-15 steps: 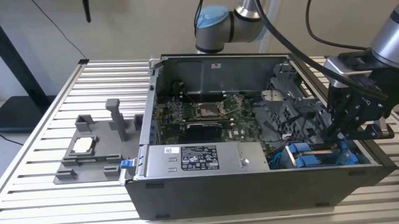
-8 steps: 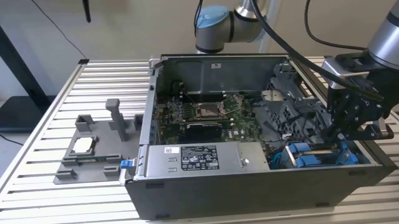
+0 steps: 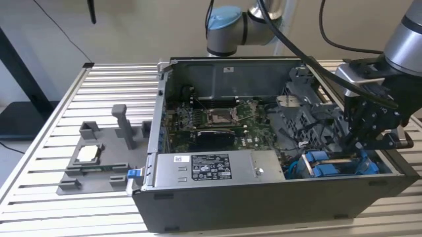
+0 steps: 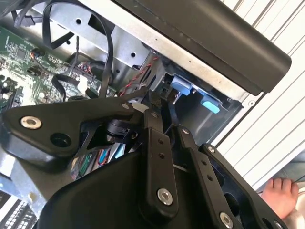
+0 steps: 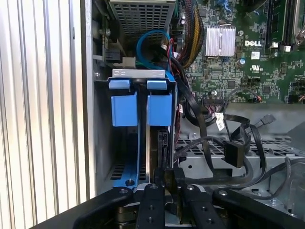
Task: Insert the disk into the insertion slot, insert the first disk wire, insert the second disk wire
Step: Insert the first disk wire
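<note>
Bright blue on grey metal, inside a dark computer case [image 3: 264,207].

The case is charcoal outside, and the worktop [image 3: 46,207] is pale silver, striped with thin dark grooves. The disk [image 5: 159,109] shows bright blue carrier tabs against the dull grey metal of the insertion slot [image 5: 138,73]. The motherboard [image 3: 218,123] is deep green, speckled with silver and black parts, and its finned heat sink [image 5: 220,40] is silver. The power supply [image 3: 254,170] is light grey with a black label printed in white. One blue cable [image 5: 153,32] loops beside a yellow, red and black wire bundle [image 5: 190,40] and several black leads [image 5: 205,143]. The hand [image 5: 167,174] is matte black with silver screw heads. The arm [image 3: 231,42] is silver-grey with a light blue joint cap. The fixture [image 3: 92,168] is mid-grey.
</note>
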`<state>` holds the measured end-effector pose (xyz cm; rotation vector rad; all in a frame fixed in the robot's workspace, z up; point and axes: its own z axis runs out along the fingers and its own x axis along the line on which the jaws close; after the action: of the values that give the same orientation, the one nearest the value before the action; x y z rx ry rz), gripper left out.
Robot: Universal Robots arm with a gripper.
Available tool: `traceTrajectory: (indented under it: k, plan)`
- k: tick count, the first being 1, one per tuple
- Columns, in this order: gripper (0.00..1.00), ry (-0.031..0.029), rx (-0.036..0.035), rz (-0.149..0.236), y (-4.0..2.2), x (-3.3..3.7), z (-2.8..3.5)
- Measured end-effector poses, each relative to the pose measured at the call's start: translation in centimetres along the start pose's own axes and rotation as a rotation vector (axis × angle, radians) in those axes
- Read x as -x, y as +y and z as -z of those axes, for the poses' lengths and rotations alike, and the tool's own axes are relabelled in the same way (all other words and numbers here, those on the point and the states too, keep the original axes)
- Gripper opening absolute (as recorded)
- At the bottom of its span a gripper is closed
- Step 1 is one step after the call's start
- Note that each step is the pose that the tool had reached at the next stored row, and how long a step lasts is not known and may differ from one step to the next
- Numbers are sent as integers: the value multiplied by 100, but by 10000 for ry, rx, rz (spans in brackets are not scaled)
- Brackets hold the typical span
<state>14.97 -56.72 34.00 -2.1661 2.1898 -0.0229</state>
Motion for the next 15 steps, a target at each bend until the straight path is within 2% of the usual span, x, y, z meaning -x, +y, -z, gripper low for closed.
traceTrajectory:
  k: [2,4,15]
  plan:
    - [20,4,-45,-2,4,0,-6]
    - [20,5,-59,0,7,1,-14]
    - [20,17,-60,-3,20,-3,-84]
